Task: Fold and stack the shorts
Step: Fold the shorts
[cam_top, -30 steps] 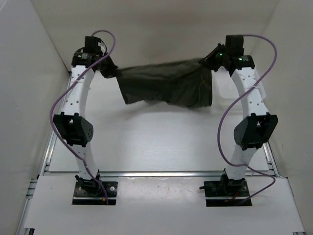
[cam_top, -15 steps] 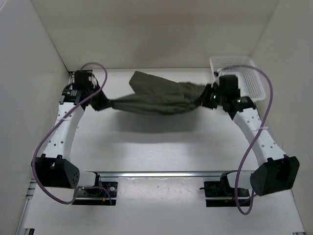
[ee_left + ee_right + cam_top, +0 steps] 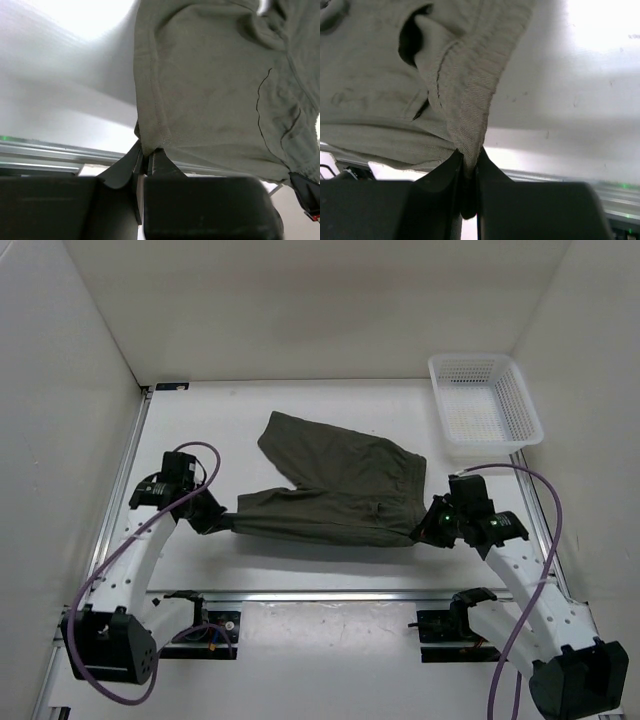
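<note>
Top external view: my two arms reach low over a white table (image 3: 330, 410). One pair of dark olive shorts (image 3: 335, 485) lies spread across its middle; one leg angles off toward 11 o'clock; the near edge is stretched between my hands.

My left gripper (image 3: 213, 520), at 8 o'clock of the cloth, is closed tight on a stitched corner of the hem; my right gripper (image 3: 425, 530), at 4 o'clock, is pinched shut on a narrow ribbed bunch of fabric. In both wrist views only a sliver of cloth sits between the jaws.

I judge the main risk to be slipping: pulling my hands further apart could tug a thin corner free, dropping that side crooked. The splayed leg at 11 o'clock could make any fold uneven. The near edge lies close to the rail at 6 o'clock, so it might drag over it.

Count: one pair of shorts; one thin drawstring (image 3: 260, 100), seen from the left wrist; one white mesh basket (image 3: 530, 425) at 2 o'clock, well apart; two grippers.
</note>
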